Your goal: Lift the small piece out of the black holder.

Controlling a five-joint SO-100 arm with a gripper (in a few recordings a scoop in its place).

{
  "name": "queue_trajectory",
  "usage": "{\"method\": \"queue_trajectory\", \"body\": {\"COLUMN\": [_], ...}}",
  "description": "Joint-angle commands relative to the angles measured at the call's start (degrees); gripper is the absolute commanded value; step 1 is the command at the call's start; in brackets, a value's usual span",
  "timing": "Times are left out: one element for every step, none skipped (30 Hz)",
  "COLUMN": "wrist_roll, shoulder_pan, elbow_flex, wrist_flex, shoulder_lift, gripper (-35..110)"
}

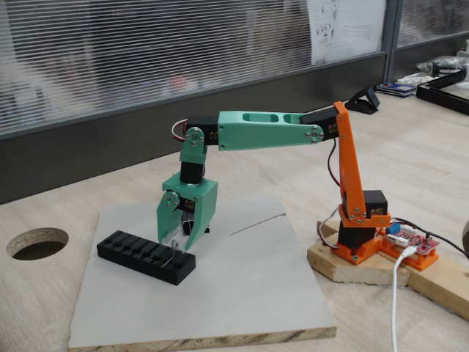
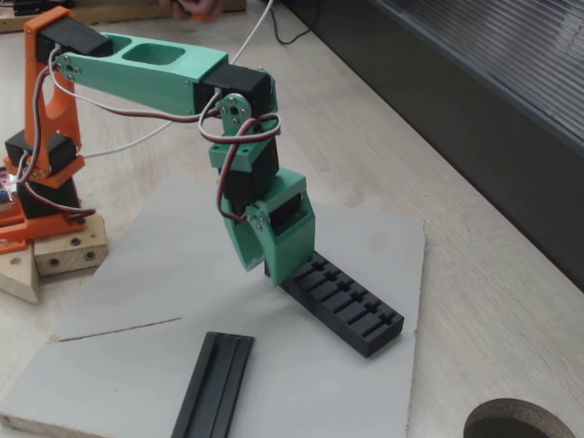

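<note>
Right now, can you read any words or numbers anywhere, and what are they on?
No text can be read.
Paper sheet on the window: dark print, too blurred to read.
Red circuit board beside the arm's base: markings too small to read.
Black holder, gripper: no writing visible.

A green gripper [image 2: 271, 265] points down over the near end of the black holder [image 2: 344, 306], which lies slantwise on a grey board [image 2: 365, 237]. A black rail [image 2: 213, 385] lies beside the holder, apart from it.
</note>
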Motion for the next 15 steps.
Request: {"method": "queue_trajectory", "body": {"wrist_roll": [1.1, 1.1, 1.1, 1.1, 1.1, 1.1, 1.1, 1.1, 1.2, 1.2, 1.2, 1.2, 1.2, 1.2, 1.2], "shoulder_pan": [0.0, 0.0, 0.0, 0.0, 0.0, 0.0, 0.0, 0.0, -0.1, -0.1, -0.1, -0.1, -0.1, -0.2, -0.4], "elbow_flex": [-0.4, -0.4, -0.4, -0.4, -0.4, -0.4, -0.4, -0.4, -0.4, -0.4, -0.5, -0.5, -0.5, -0.5, -0.5], "wrist_flex": [-0.6, -0.6, -0.7, -0.7, -0.7, -0.7, -0.7, -0.7, -0.7, -0.7, -0.7, -0.8, -0.8, -0.8, -0.8], "shoulder_lift": [0.4, 0.3, 0.2, 0.1, 0.1, 0.0, 0.0, 0.0, 0.0, 0.0, 0.0, 0.0, 0.0, 0.0, 0.0], "gripper": [33, 33, 33, 33, 33, 33, 33, 33, 33, 33, 33, 33, 33, 33, 33]}}
